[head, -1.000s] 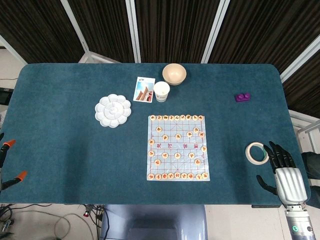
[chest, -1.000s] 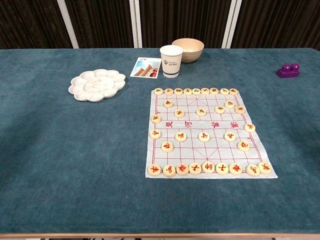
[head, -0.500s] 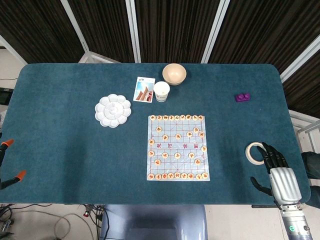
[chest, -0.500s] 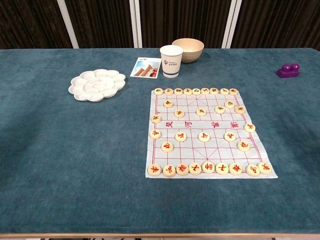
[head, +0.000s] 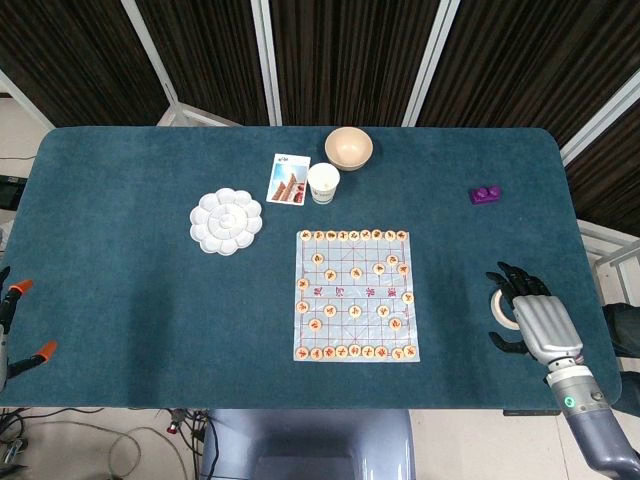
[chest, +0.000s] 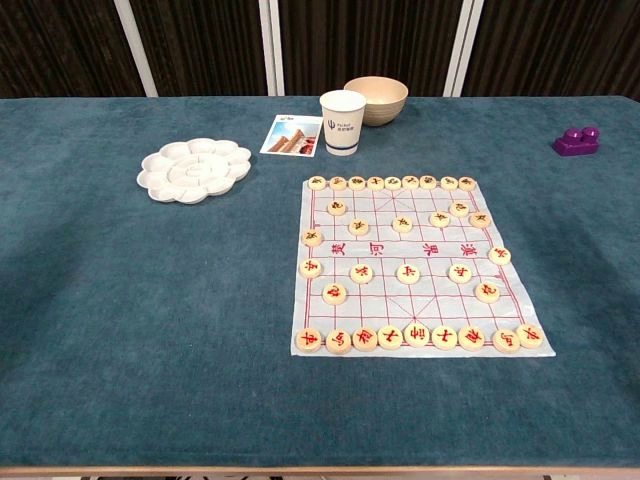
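We hover right hand (head: 527, 312) over tape roll (head: 499, 308), right of chessboard (head: 355, 295); fingers spread, grasping nothing (contact unclear). Centre over ring, then close evenly.

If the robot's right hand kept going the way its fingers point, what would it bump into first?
The right hand already lies over the white tape roll, fingers aimed up-left. Past that, the paper chess board seems next, though the hand's height is unclear.

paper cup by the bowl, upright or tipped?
Upright. The paper cup stands on its base with its open rim up, beside the bowl; the head view shows its round mouth from above.
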